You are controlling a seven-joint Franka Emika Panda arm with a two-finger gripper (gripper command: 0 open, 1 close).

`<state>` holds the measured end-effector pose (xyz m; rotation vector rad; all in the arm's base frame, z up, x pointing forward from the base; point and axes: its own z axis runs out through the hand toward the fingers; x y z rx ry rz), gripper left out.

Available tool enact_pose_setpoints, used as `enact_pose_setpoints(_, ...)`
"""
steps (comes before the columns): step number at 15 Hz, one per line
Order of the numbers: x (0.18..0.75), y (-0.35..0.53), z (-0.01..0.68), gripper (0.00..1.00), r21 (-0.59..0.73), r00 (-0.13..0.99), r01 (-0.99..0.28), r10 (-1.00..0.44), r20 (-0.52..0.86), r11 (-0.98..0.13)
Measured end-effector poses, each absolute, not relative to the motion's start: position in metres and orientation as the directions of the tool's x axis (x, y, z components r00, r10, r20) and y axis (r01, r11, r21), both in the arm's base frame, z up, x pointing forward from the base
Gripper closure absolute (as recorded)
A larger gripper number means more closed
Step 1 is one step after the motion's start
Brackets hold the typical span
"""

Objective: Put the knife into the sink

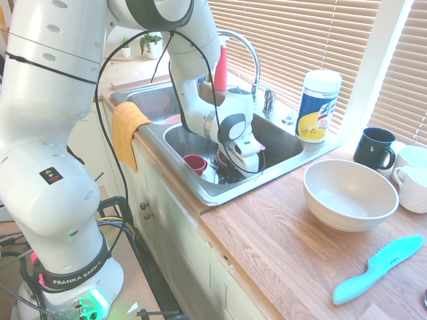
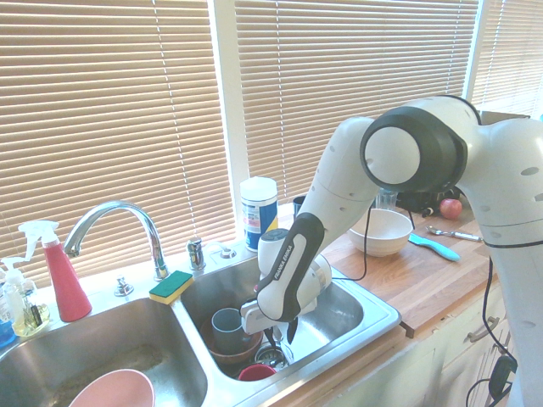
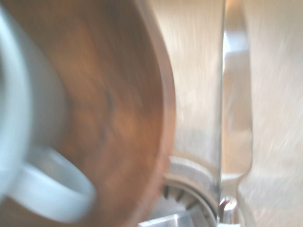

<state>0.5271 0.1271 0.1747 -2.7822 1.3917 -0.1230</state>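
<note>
Releasing looks like your step: the knife (image 3: 235,118) lies in the sink (image 1: 280,163) below the gripper (image 2: 278,332), whose grip I cannot tell, so lift clear.

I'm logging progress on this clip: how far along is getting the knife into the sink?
Nearly done. The knife shows in the wrist view against the steel floor of the sink, beside the brown bowl by the drain. The pincer is down inside that basin. Whether the knife is released isn't clear; left: let go and lift out.
</note>
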Motion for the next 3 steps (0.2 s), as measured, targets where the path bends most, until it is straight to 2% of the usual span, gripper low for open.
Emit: enact_pose_setpoints(3,0.529,0.127,0.25,0.0,-0.083,0.596,-0.796,-0.8,0.066,-0.6)
